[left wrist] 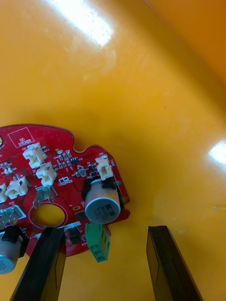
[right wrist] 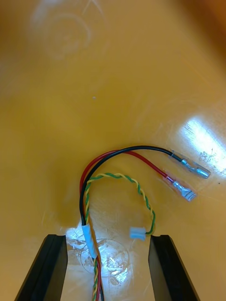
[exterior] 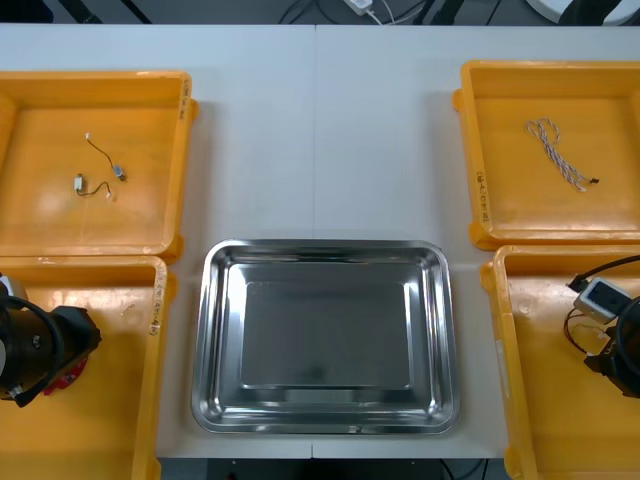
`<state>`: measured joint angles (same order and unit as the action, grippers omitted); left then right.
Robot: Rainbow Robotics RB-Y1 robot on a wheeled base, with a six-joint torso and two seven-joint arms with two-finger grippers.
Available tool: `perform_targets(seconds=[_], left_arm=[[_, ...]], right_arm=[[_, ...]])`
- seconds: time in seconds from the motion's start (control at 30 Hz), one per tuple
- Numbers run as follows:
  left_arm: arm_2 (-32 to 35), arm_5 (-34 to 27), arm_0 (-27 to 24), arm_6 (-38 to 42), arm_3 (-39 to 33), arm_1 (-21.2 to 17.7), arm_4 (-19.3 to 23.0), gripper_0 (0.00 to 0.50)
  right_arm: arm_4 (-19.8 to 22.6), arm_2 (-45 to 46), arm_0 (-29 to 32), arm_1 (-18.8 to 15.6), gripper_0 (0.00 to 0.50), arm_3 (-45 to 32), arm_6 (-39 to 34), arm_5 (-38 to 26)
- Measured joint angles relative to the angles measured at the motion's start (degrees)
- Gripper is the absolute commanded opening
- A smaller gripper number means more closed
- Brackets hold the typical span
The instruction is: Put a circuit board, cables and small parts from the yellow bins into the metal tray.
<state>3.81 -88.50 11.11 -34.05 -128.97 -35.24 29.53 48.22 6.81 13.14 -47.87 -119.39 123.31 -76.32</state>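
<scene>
My left arm (exterior: 35, 345) covers most of the circuit board (exterior: 70, 377) from above; the cables (right wrist: 88, 237) run off the edge between my right fingers (right wrist: 47, 270)

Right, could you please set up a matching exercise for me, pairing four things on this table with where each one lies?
Things:
1. twisted blue and white cable
2. red circuit board
3. metal tray
4. red, black and yellow cable

Places:
A. near right yellow bin, between the fingers of the open right gripper
B. middle of the table, between the bins
C. far right yellow bin
D. near left yellow bin, at the fingers of the open left gripper

Pairs: 1-C, 2-D, 3-B, 4-A.
</scene>
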Motion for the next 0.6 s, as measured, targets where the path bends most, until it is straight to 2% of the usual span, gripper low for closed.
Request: perform_targets(seconds=[0.37,0.43,0.47,0.5,0.53,0.6], left_arm=[[-0.17,0.85,0.85,0.00,0.21,0.01,-0.14,0.500],[-0.43,0.89,0.91,0.00,0.23,0.01,-0.34,0.426],[-0.54,0.92,0.96,0.00,0.24,0.01,-0.52,0.304],[-0.64,0.94,1.03,0.00,0.25,0.01,-0.71,0.134],[-0.74,0.95,1.11,0.00,0.25,0.01,-0.86,0.004],[-0.83,0.97,1.18,0.00,0.26,0.01,-0.91,0.000]], right_arm=[[-1.26,-1.87,0.00,0.00,0.500,2.67,0.01,4.00],[-1.34,-1.89,0.00,0.00,0.500,2.67,0.01,4.01],[-1.36,-1.90,0.00,0.00,0.500,2.67,0.01,4.01],[-1.37,-1.92,0.00,0.00,0.500,2.67,0.01,4.02],[-1.39,-1.95,0.00,0.00,0.500,2.67,0.01,4.05],[-1.43,-2.03,0.00,0.00,0.500,2.67,0.01,4.17]])
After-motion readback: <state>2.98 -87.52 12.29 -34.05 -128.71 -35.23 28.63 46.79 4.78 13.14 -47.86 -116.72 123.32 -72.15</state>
